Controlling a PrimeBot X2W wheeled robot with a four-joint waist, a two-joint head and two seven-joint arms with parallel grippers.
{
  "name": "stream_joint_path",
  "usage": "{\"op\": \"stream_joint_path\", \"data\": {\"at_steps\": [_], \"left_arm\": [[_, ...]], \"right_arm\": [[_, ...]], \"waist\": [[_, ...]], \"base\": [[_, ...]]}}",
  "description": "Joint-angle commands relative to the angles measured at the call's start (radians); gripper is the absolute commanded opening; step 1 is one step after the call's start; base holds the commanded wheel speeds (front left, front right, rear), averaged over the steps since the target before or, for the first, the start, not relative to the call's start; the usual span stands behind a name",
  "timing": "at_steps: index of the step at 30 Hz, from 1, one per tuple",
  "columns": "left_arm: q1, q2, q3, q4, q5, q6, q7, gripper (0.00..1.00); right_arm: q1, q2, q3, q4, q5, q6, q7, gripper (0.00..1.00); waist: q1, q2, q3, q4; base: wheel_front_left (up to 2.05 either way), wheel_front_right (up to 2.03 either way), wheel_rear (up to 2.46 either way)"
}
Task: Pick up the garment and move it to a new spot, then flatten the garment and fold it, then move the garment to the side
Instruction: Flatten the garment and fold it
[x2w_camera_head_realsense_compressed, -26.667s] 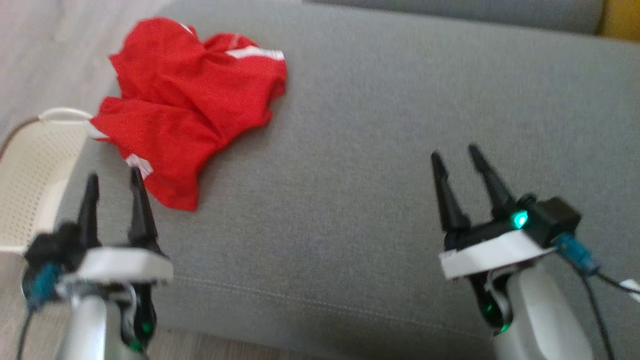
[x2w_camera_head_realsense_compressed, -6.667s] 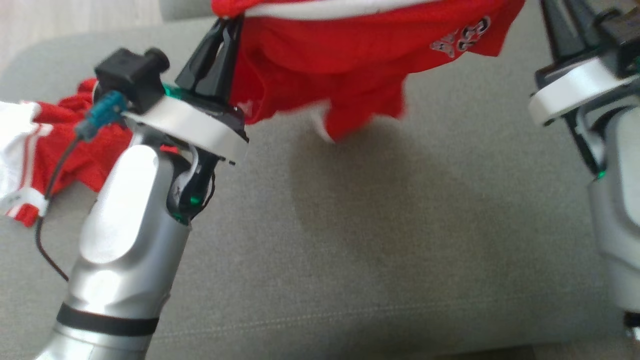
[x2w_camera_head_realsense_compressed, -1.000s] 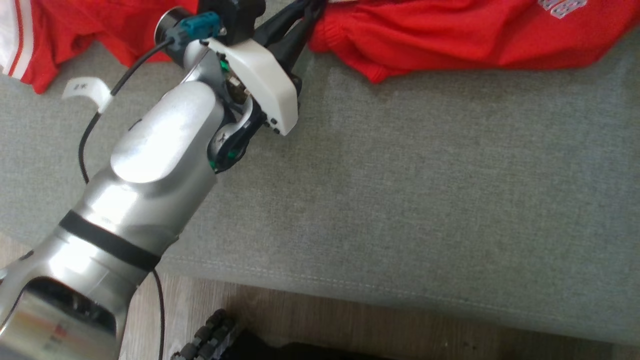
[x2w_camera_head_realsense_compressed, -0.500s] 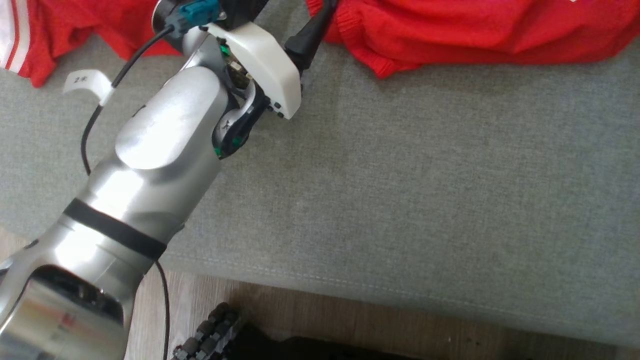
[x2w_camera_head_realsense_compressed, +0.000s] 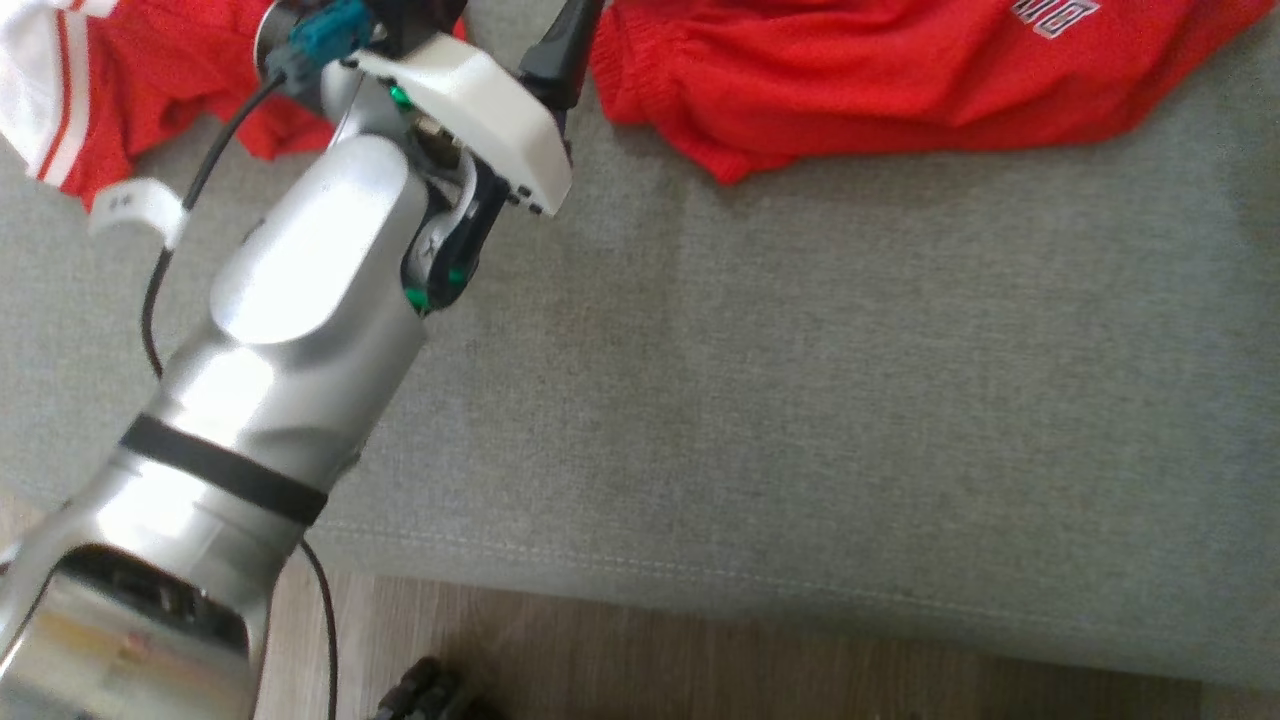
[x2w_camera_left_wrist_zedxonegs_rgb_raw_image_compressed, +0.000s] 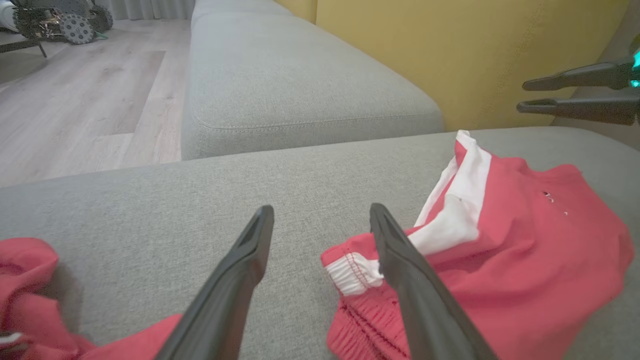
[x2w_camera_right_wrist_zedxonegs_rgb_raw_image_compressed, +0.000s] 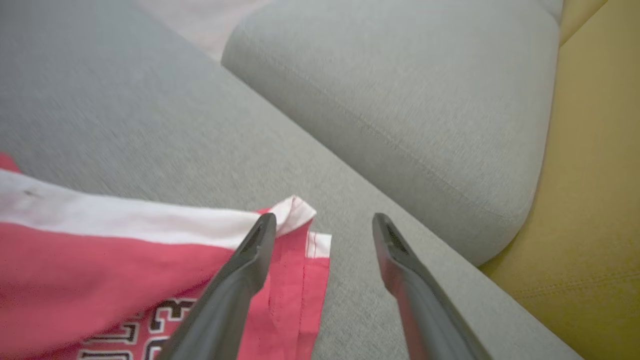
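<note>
The red shorts (x2w_camera_head_realsense_compressed: 880, 80) lie rumpled on the grey sofa seat (x2w_camera_head_realsense_compressed: 800, 400), at 12 to 1 o'clock in the head view. The left pincer (x2w_camera_left_wrist_zedxonegs_rgb_raw_image_compressed: 321, 210) is spread and empty at the waistband (x2w_camera_left_wrist_zedxonegs_rgb_raw_image_compressed: 350, 272). The right pincer (x2w_camera_right_wrist_zedxonegs_rgb_raw_image_compressed: 324, 217) is likewise spread, over the white-trimmed hem corner (x2w_camera_right_wrist_zedxonegs_rgb_raw_image_compressed: 300, 210). To flatten well, I judge each should pinch one layer at its end and draw outward, staying low. Bare seat opens toward 6 o'clock up to the seamed edge, with the floor (x2w_camera_head_realsense_compressed: 700, 660) beyond. A second red garment (x2w_camera_head_realsense_compressed: 150, 80) crowds 10 o'clock, and the yellow backrest (x2w_camera_left_wrist_zedxonegs_rgb_raw_image_compressed: 450, 50) bounds the far side.
</note>
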Motion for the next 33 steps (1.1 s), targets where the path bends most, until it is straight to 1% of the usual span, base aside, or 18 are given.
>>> {"op": "stream_joint_path", "data": {"at_steps": [1,4,8,13,16,20,25,27,33], "left_arm": [[0.007,0.036,0.040,-0.030,0.003,0.011,-0.009,1.00],[0.047,0.045,0.080,-0.052,-0.003,0.029,-0.012,1.00],[0.116,0.058,0.158,-0.128,0.013,0.062,-0.013,1.00],[0.233,0.060,0.264,-0.229,0.040,0.091,-0.013,1.00],[0.305,0.054,0.321,-0.286,0.066,0.101,-0.013,1.00],[0.397,0.035,0.389,-0.342,0.100,0.108,-0.013,1.00],[0.499,0.008,0.453,-0.386,0.143,0.103,-0.013,1.00],[0.529,-0.004,0.473,-0.401,0.158,0.098,-0.013,1.00],[0.593,-0.037,0.524,-0.427,0.196,0.077,-0.013,1.00]], "right_arm": [[0.031,0.009,-0.023,0.000,0.014,0.006,-0.036,1.00],[0.068,0.048,-0.073,0.040,0.056,0.006,-0.126,1.00],[0.120,0.093,-0.124,0.075,0.089,0.006,-0.252,1.00],[0.195,0.143,-0.169,0.087,0.121,0.006,-0.391,1.00],[0.238,0.165,-0.190,0.089,0.133,0.006,-0.452,1.00],[0.295,0.186,-0.235,0.079,0.153,0.006,-0.497,1.00],[0.370,0.207,-0.311,0.044,0.169,0.006,-0.515,1.00],[0.395,0.214,-0.351,0.015,0.176,0.006,-0.516,1.00],[0.485,0.230,-0.474,-0.088,0.149,0.006,-0.516,1.00]], "waist": [[0.0000,-0.0001,-0.041,-0.018],[0.0000,-0.0001,-0.089,-0.036],[0.0000,-0.0001,-0.150,-0.059],[0.0000,-0.0001,-0.228,-0.087],[0.0000,-0.0001,-0.269,-0.104],[0.0000,-0.0001,-0.316,-0.121],[0.0000,-0.0001,-0.365,-0.145],[0.0000,-0.0001,-0.370,-0.152],[0.0000,-0.0001,-0.390,-0.169]], "base": [[0.00,0.00,0.00],[0.00,0.00,0.00],[0.00,0.00,0.00],[0.00,0.00,0.00],[0.00,0.00,0.00],[0.00,0.00,0.00],[0.00,0.00,0.00],[0.00,0.00,0.00],[0.00,0.00,0.00]]}}
